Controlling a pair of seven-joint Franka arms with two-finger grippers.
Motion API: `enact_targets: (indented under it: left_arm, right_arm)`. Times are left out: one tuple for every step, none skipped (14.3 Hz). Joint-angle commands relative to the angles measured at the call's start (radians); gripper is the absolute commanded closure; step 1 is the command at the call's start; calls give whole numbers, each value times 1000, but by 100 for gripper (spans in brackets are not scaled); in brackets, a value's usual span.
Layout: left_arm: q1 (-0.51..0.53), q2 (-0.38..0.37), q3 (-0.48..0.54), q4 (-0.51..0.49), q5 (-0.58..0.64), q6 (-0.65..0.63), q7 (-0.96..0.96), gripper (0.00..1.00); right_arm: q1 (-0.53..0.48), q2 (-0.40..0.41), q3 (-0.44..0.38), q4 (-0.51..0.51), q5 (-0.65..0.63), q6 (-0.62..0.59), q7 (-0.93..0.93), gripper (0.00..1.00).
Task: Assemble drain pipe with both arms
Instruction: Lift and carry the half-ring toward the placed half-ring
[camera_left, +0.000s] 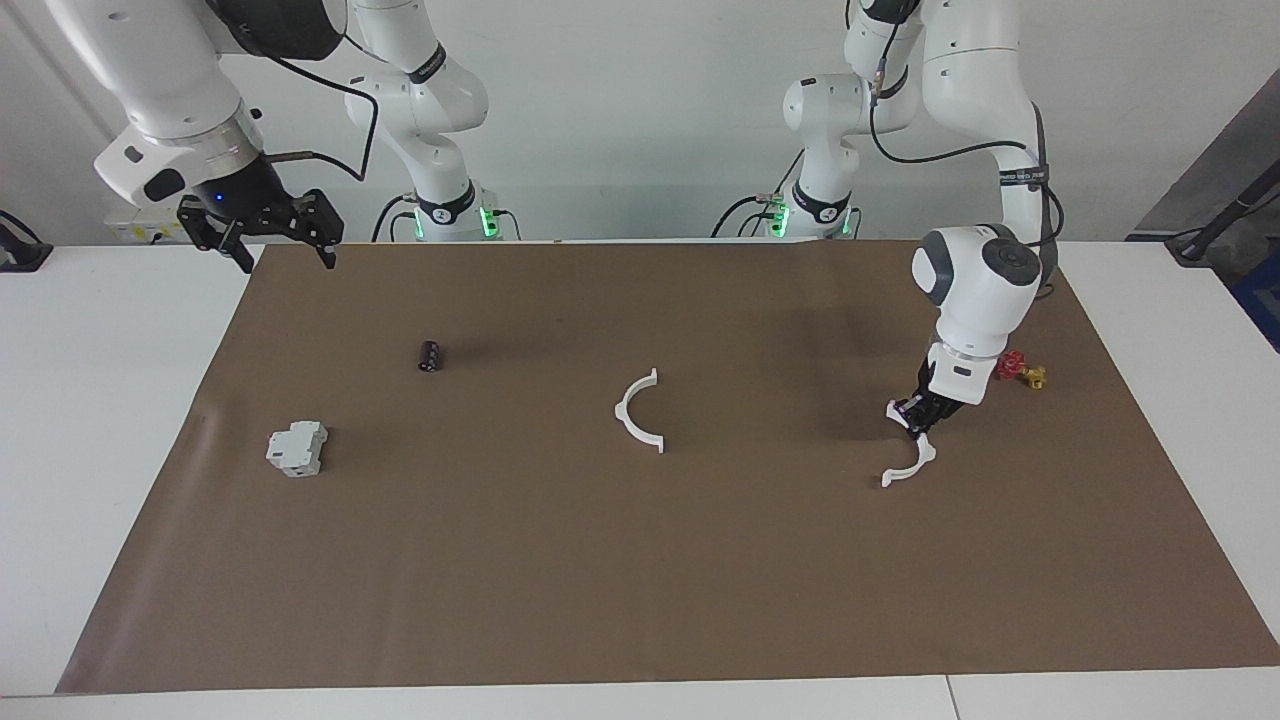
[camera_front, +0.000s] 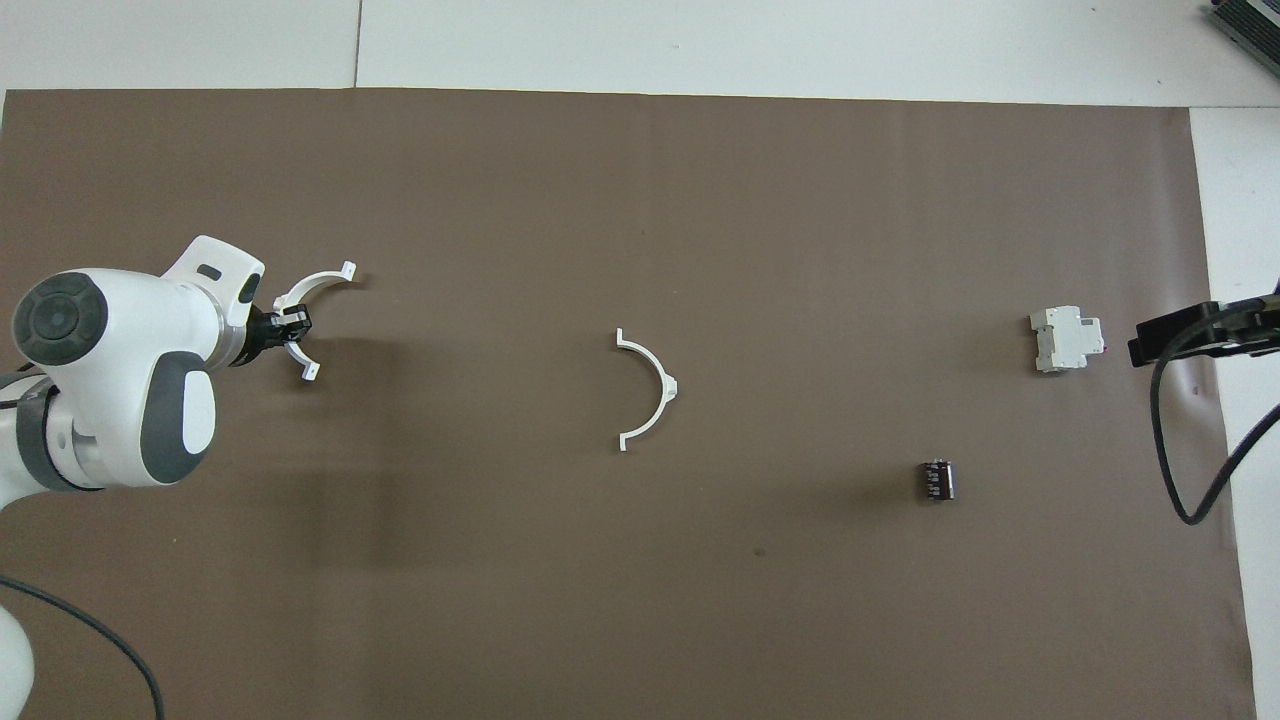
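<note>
Assembly of the drain pipe, shown in the carrying step. Left gripper (camera_left: 918, 418) is pinching one white half-ring (camera_left: 908, 466) near the middle of its arc, low over the brown mat (camera_left: 640, 600) toward the left arm's end of the table, with the end tabs out to either side of the fingers (whether either tab is touching the mat cannot be told). Second half-ring (camera_left: 637, 411) is lying flat at the mat's centre, well apart from the first. Right gripper (camera_left: 262, 228) is waiting with fingers spread wide over the mat's side edge at the right arm's end, about midway along it. Grey-white box (camera_left: 296, 447), dark cylinder (camera_left: 429, 355) and red-and-yellow valve (camera_left: 1020, 369) are lying clear of the route. Good practice is probably turning the held arc to face the resting one's open side, so that the end tabs are meeting squarely.
</note>
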Motion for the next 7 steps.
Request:
enact_targets:
  left_arm:
    - [-104, 8, 13, 53, 11, -55, -226, 100]
    - [-156, 11, 13, 91, 20, -97, -293, 100]
    - [-204, 14, 13, 128, 47, -166, -381, 100]
    - [-251, 13, 11, 152, 119, -226, -479, 100]
    - [-314, 8, 11, 150, 179, -271, -591, 100]
    - [-383, -1, 11, 140, 202, -299, -690, 100]
    - [-420, -3, 11, 140, 203, -317, -747, 100]
  right_arm:
    - [-7, -21, 5, -20, 9, -3, 11, 0]
    - [-7, -21, 5, -20, 9, -3, 11, 0]
    - [-7, -21, 5, -20, 9, -3, 11, 0]
    - [-7, -21, 5, -20, 9, -3, 13, 0]
    - [-7, -21, 5, -22, 9, -3, 11, 0]
    - [-7, -21, 5, -20, 9, -3, 11, 0]
    - [-7, -21, 6, -20, 9, -3, 11, 0]
